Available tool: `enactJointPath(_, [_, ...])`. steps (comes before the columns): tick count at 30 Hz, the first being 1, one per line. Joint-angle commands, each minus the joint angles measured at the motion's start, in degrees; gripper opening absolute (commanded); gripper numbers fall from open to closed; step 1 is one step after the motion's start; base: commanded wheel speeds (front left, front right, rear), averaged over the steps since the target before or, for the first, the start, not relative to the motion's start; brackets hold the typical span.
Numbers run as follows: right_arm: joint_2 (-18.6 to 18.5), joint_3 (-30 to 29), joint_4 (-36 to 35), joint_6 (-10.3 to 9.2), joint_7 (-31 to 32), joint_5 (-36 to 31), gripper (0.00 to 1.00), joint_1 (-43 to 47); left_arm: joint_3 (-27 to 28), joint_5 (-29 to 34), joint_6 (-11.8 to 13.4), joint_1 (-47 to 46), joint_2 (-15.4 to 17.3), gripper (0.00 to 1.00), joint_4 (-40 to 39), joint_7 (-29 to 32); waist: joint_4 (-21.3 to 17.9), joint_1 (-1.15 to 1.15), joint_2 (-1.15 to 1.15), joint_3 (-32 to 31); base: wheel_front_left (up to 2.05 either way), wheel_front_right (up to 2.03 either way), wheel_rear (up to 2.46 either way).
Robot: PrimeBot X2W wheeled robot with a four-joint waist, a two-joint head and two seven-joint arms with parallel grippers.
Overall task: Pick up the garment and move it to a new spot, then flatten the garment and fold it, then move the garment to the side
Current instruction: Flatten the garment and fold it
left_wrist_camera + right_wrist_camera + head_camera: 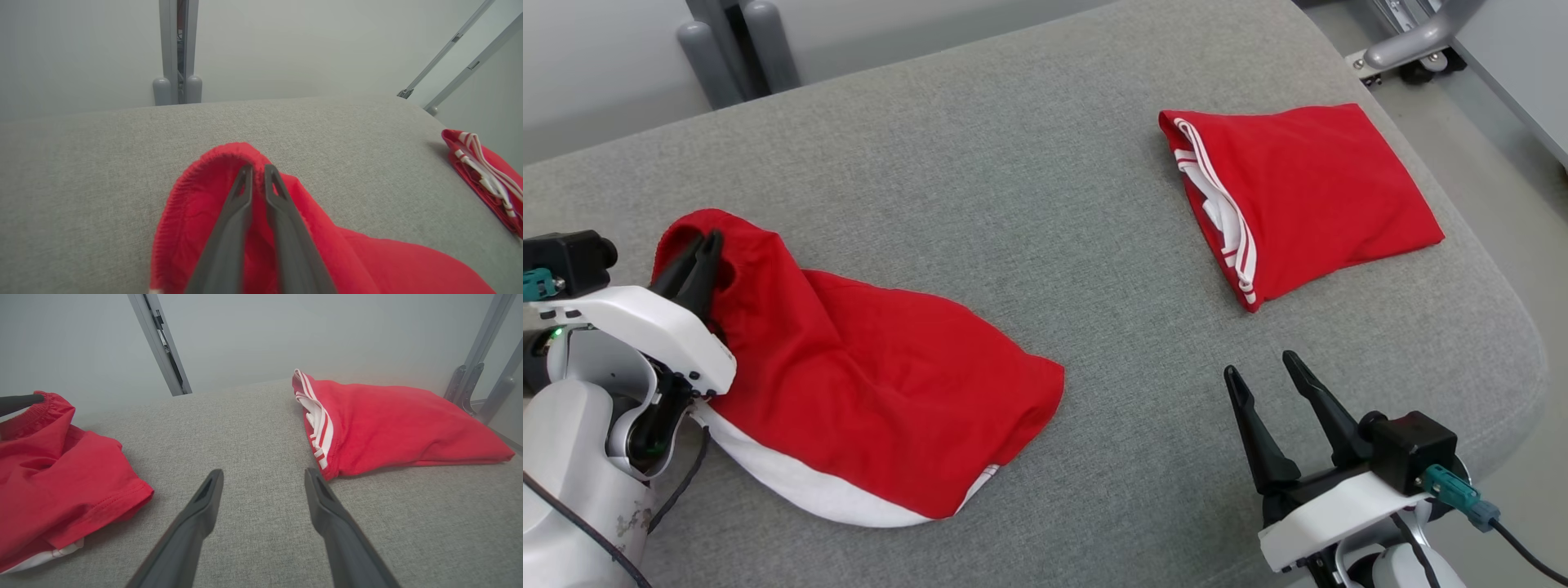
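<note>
Padded surface (1029, 163) — loose garment (874, 392) lies near-left, folded garment (1307, 196) far-right, well apart. At loose garment's left end, left gripper (704, 241); before folded garment, right gripper (1261, 364).

Left gripper (707, 238) closed, seemingly pinching the crumpled red garment (874, 392) — right gripper (1261, 364) spread wide.
</note>
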Motion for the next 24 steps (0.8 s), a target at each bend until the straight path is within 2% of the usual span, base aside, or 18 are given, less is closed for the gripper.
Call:
enactJointPath(1, [-0.1,-0.5,0.4,-0.02,-0.7,0.6,1.0,-0.3,0.2,0.5,-0.3,-0.7,0.1,1.0,0.3,-2.1,0.6,0.0,0.0,-0.5,0.0,0.0,0.0])
enactJointPath(5, [-0.1,-0.8,0.4,-0.02,-0.9,0.5,1.0,-0.2,0.2,1.2,-0.4,0.1,0.0,1.0,-0.5,-5.3,1.6,0.0,0.0,-1.4,0.0,0.0,0.0])
enactJointPath(9, [-0.1,-1.4,-0.1,-0.01,-0.6,-0.2,1.0,0.4,0.5,2.7,1.3,2.4,-0.2,1.0,-4.0,-9.8,3.7,0.0,0.0,-2.8,0.0,0.0,0.0])
enactJointPath(16, [-0.1,-2.8,-2.2,-0.02,0.9,-1.4,1.0,2.0,2.9,5.8,8.9,10.3,-0.3,1.0,-16.3,-16.6,8.6,0.0,0.0,-5.3,0.0,0.0,0.0])
enactJointPath(20, [-0.1,-3.2,-3.4,-0.01,2.2,-2.3,1.0,2.9,3.9,7.5,13.9,17.1,-0.3,1.0,-24.9,-17.6,11.4,0.0,0.0,-7.1,0.0,0.0,0.0])
enactJointPath(24, [-0.2,-3.4,-4.5,-0.02,3.5,-3.0,1.0,4.2,4.6,9.1,17.7,23.7,-0.2,1.0,-32.8,-18.1,13.6,0.0,0.0,-8.7,0.0,0.0,0.0])
